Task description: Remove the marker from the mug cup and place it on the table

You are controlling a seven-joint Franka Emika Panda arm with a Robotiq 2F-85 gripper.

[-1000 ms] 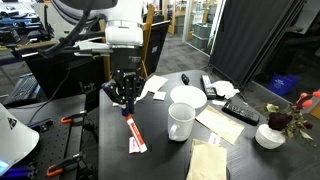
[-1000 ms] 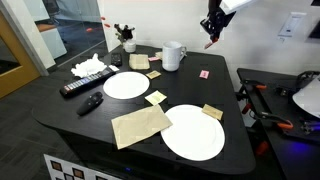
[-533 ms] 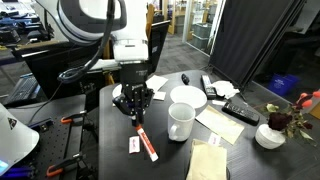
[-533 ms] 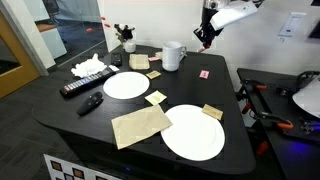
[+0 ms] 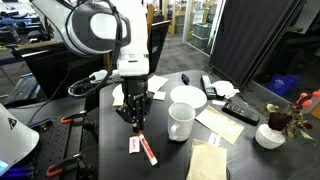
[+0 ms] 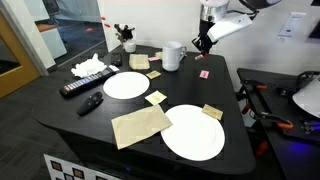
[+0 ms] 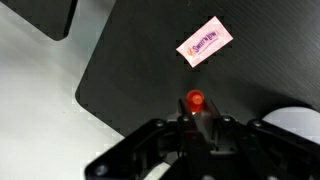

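My gripper (image 5: 134,118) is shut on the red marker (image 5: 146,147), which hangs below it, slanting down over the black table (image 5: 112,150). The marker's lower end is close to the tabletop beside a small pink packet (image 5: 133,144); I cannot tell if it touches. In the wrist view the marker (image 7: 196,100) shows end-on as a red dot between the fingers, above the table (image 7: 140,60). The white mug (image 5: 181,122) stands upright and empty to the side of the gripper. In an exterior view the gripper (image 6: 203,46) is low beside the mug (image 6: 173,55).
The pink packet (image 7: 204,43) lies just ahead of the gripper. A wide white plate lies behind the mug. Another white plate (image 6: 126,85) (image 6: 193,132), a brown napkin (image 6: 140,125), a remote (image 6: 75,87) and a small vase of flowers (image 5: 269,136) lie on the table.
My gripper has come down towards the table with the marker in it and shifted slightly. The mug and the packet have not moved.
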